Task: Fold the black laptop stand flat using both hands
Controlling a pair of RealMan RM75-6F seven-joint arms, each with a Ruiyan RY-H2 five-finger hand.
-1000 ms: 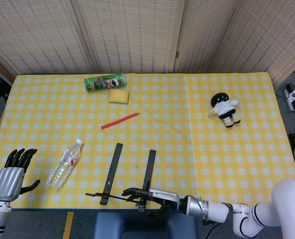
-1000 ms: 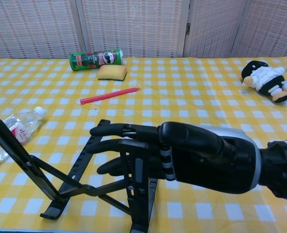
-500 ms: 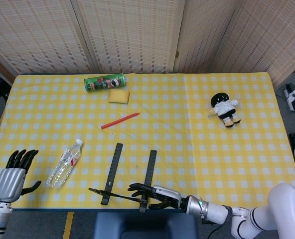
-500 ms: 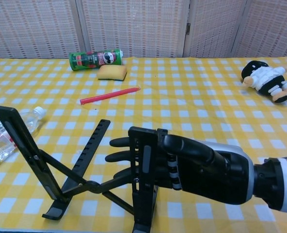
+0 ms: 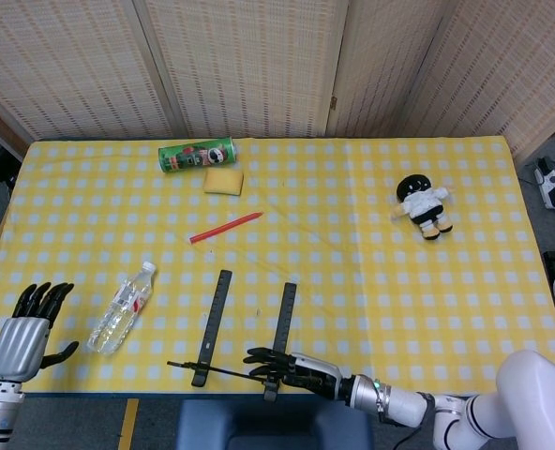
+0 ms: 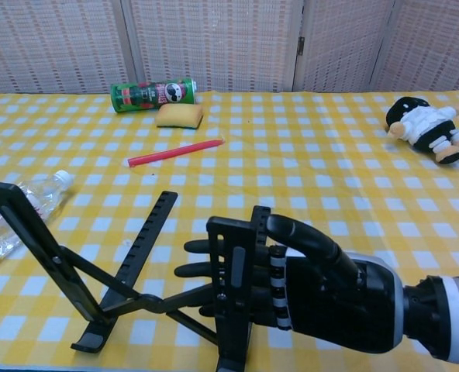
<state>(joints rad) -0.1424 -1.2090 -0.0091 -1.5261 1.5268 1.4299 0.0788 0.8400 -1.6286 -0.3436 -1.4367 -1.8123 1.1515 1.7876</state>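
The black laptop stand (image 5: 223, 319) sits near the table's front edge, its two notched rails (image 6: 148, 232) flat on the cloth. In the chest view its two support arms are raised: the left one (image 6: 28, 232) leans back, the right one (image 6: 233, 287) is nearly upright. My right hand (image 6: 322, 294) (image 5: 292, 364) lies against the far side of the right support arm, and its fingers (image 6: 194, 248) stretch out to the left past the arm. The thumb shows just to the right of the arm. My left hand (image 5: 24, 328) hovers at the table's front left corner with its fingers spread, holding nothing and well away from the stand.
A clear water bottle (image 5: 123, 305) lies left of the stand. A red pen (image 5: 226, 227) lies farther back. At the back lie a green chips can (image 5: 196, 155) and a yellow sponge (image 5: 223, 180). A black-and-white plush toy (image 5: 425, 206) lies at the right.
The stand's raised arms have rocked up and then slightly back down. My right hand has moved down along the right arm. The left hand has barely moved.
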